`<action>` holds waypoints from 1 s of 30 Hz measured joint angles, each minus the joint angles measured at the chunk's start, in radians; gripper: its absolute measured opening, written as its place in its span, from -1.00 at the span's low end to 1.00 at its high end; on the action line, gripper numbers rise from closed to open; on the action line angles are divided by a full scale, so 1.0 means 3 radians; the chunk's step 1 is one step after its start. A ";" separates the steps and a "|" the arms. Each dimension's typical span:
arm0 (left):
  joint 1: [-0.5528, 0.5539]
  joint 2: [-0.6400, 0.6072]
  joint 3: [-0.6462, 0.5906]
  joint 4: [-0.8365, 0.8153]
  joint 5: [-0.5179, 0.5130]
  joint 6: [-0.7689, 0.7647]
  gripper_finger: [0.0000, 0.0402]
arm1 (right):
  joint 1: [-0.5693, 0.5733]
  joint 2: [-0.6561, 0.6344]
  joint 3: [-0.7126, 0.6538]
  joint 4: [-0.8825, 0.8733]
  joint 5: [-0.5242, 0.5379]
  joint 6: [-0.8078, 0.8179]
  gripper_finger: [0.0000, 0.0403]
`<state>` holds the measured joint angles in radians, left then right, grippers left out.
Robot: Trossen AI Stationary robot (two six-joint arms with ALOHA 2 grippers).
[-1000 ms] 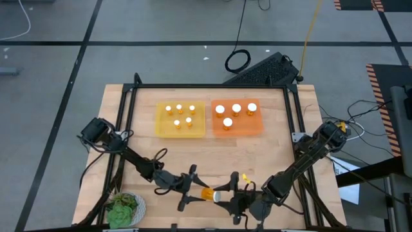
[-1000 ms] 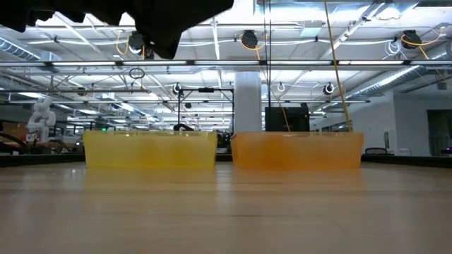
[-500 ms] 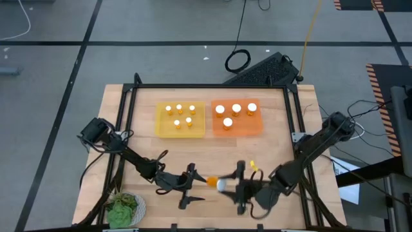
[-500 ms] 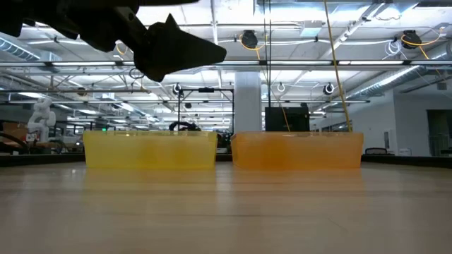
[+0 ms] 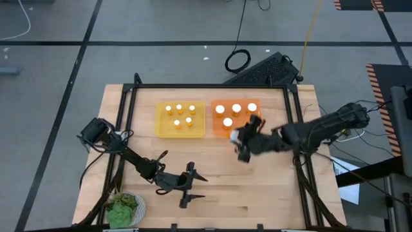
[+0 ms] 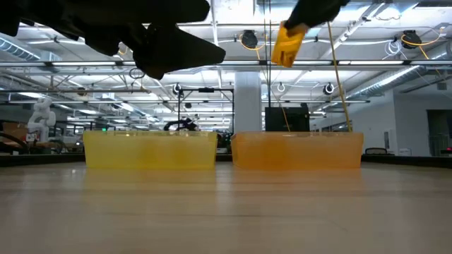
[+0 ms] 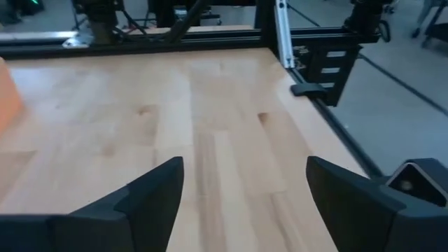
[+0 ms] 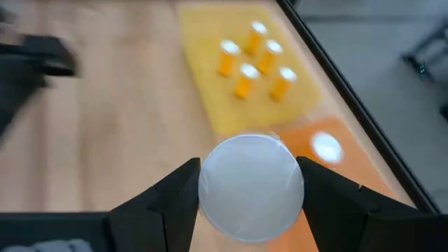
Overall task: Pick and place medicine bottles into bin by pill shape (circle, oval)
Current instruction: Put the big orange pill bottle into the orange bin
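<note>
My right gripper (image 5: 243, 145) is shut on a medicine bottle (image 6: 286, 46), amber with a wide white cap (image 8: 250, 185). It hovers high above the table at the near edge of the orange bin (image 5: 237, 127). That bin holds several wide-capped bottles (image 5: 235, 109) standing upright. The yellow bin (image 5: 180, 129) beside it holds several narrow-capped bottles (image 5: 180, 114). My left gripper (image 5: 192, 183) stands open over bare wood near the table's front edge, with nothing between its fingers (image 7: 150, 199). My right gripper pinches the bottle between its two fingers, one on each side of it by the cap (image 8: 210, 192). The cap faces the wrist camera and hides the body there. In the low view the amber body (image 6: 284, 51) hangs tilted, lifted clear of table and bins.
A green leafy object (image 5: 123, 209) lies at the table's near left corner. A black frame (image 5: 212, 87) runs around the work area. Bare wood (image 5: 219, 161) stretches between the bins and my left gripper.
My right gripper has carried the bottle from beside my left gripper near the front edge up and toward the far edge, to the orange bin. It has turned about on the way. My left gripper has stayed in place.
</note>
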<state>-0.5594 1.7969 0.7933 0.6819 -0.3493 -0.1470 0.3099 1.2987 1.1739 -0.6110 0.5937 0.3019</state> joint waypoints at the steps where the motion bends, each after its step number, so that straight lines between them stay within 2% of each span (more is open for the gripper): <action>1: 0.0003 0.0000 0.0000 0.0002 -0.0022 0.0036 0.49 | -0.0111 -0.0032 -0.0016 -0.0056 -0.0071 0.0011 0.04; 6: 0.0022 -0.0002 0.0000 0.0003 -0.0176 0.0233 0.43 | -0.0625 -0.0160 -0.0170 -0.0072 -0.0439 -0.0036 0.04; 10: 0.0038 -0.0180 0.0000 -0.0081 -0.0261 0.0328 0.35 | -0.0920 -0.0193 -0.0334 -0.0042 -0.0600 -0.0117 0.04; 17: 0.0127 -0.0803 0.0000 -0.0892 -0.0269 0.0312 0.08 | -0.1324 -0.0194 -0.0573 0.0097 -0.0854 -0.0184 0.04; 21: 0.0167 -0.1111 0.0000 -0.1300 -0.0272 0.0248 -0.07 | -0.1500 -0.0194 -0.0697 0.0154 -0.0866 -0.0206 0.04; 25: 0.0182 -0.1291 0.0000 -0.1512 -0.0314 0.0219 -0.18 | -0.1682 -0.0194 -0.0822 0.0229 -0.0884 -0.0253 0.04; 30: 0.0182 -0.1365 0.0000 -0.1623 -0.0324 0.0215 -0.23 | -0.1868 -0.0193 -0.1003 0.0434 -0.1123 -0.0288 0.04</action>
<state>-0.5049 1.3875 0.7933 0.1952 -0.4465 -0.0825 -0.2506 1.2407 0.8731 -0.4808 0.2568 0.2156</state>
